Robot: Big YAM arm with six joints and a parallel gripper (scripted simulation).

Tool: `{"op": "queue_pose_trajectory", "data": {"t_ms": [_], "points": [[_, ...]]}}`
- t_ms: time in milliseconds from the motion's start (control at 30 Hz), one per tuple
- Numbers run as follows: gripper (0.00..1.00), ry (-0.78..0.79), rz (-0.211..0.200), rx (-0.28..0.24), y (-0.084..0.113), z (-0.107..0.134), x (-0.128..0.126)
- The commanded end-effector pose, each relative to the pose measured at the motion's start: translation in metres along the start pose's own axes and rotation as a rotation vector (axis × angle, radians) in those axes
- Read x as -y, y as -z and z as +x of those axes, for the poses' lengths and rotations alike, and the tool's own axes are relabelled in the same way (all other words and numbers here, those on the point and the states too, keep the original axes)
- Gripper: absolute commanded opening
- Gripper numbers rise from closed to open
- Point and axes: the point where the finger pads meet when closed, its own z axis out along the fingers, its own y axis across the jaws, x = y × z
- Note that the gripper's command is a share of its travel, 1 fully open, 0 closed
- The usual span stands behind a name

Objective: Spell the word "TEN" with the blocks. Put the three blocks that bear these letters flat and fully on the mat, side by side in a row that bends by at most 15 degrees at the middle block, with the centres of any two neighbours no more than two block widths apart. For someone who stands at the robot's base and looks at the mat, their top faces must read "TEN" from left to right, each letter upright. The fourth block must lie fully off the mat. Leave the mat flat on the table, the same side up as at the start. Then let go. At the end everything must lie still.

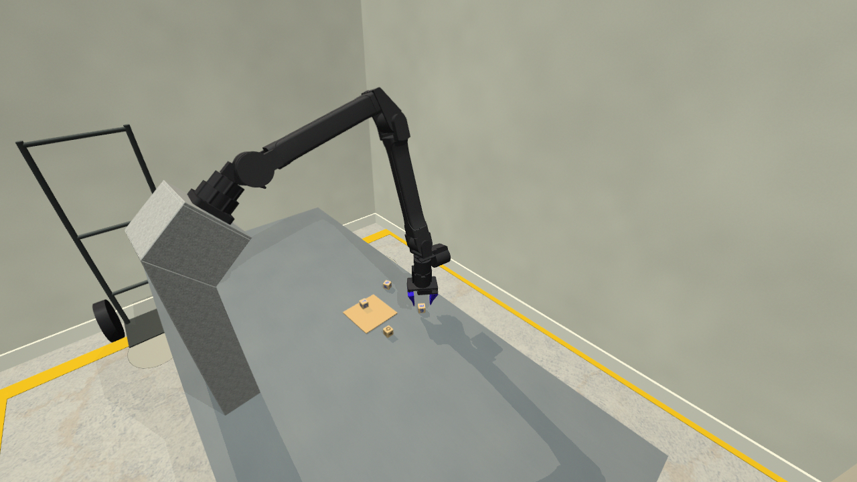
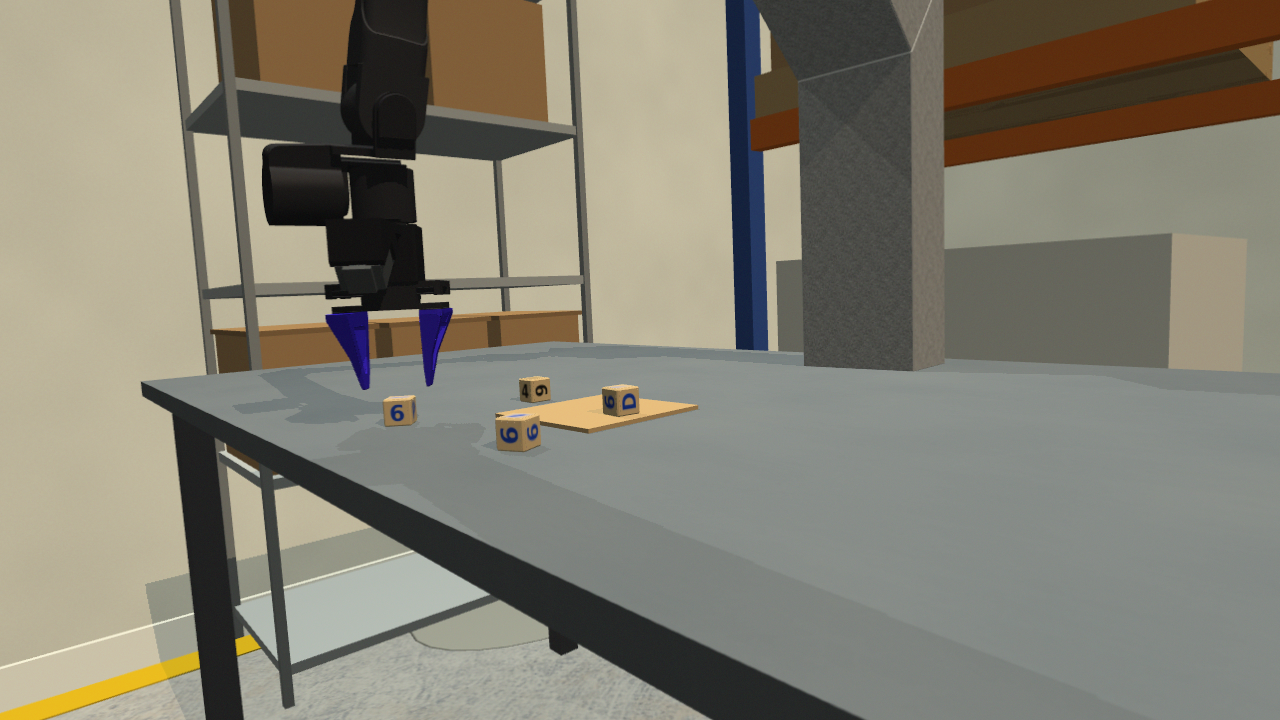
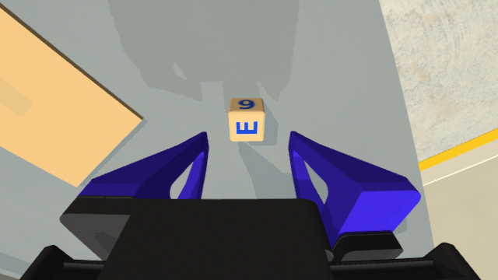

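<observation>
The table carries everything. Above it the black arm reaches out with its elbow high, then its forearm goes steeply down, and the wrist points almost straight at the table.

The jaws are spread with space for one block, and they hold nothing. On one side of them lies the flat mat.

The E block is on the table, off the mat, below and a little ahead of the jaws. One other block sits on the mat; its top letter is perhaps too small for me to read. The blue-lettered block and the dark-lettered block stand off the mat, on opposite sides of it.

The step in hand is, I judge, to pick the E. The jaws should first be centred over it, then lowered straight, and closed gently on two opposite sides. Its letter probably needs a large turn before placing.
</observation>
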Motion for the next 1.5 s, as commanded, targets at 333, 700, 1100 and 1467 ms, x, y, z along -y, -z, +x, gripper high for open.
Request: {"op": "queue_pose_trajectory", "data": {"t_ms": [333, 700, 1100, 1467], "points": [[0.60, 0.003, 0.006, 0.017, -0.0049, -0.0126, 0.0000], [0.60, 0.002, 0.011, 0.019, -0.0017, -0.0166, 0.0019], [0.60, 0.005, 0.015, 0.022, 0.0009, -0.0198, 0.0032], [0.60, 0.005, 0.015, 0.022, 0.0009, -0.0198, 0.0032]]}}
